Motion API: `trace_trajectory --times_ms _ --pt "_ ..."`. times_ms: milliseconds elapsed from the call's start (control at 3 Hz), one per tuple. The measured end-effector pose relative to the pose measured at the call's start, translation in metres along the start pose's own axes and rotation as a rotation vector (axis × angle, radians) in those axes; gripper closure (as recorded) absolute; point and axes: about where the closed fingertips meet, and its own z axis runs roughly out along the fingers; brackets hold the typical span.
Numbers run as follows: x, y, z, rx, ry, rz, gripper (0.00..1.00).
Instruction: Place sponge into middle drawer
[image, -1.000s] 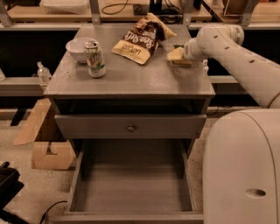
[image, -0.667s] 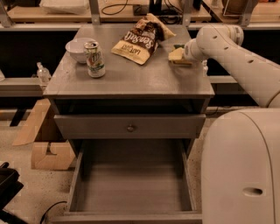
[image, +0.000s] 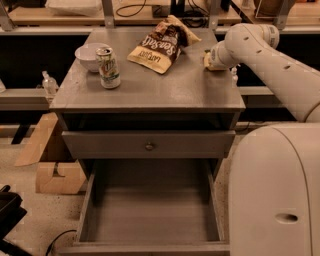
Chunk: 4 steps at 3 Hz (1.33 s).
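Observation:
The sponge (image: 206, 61) lies at the far right edge of the cabinet top; only a small yellow part shows, and the rest is hidden by my arm's end. My gripper (image: 212, 58) is right at the sponge, low over the cabinet top. The middle drawer (image: 155, 215) is pulled out wide below, with a bare grey floor and nothing in it.
A brown snack bag (image: 159, 46) lies at the back middle of the cabinet top (image: 150, 92). A white bowl (image: 88, 56) and a can (image: 108, 68) stand at the left. Above the open drawer is a shut drawer front with a knob (image: 149, 146). Cardboard (image: 52, 172) lies on the floor at left.
The yellow part has drawn in to the right, against the end of my arm, so less of it shows. Nothing else has moved.

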Motion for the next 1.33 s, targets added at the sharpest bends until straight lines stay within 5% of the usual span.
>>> trace_trajectory --times_ms 333,1000,1333 --pt "-0.001 0.003 0.001 -0.006 0.001 -0.004 1.0" --pt "-0.028 0.033 -0.067 -0.05 -0.03 -0.139 1.0" --pt "-0.028 0.024 -0.121 -0.043 -0.011 -0.141 1.0"
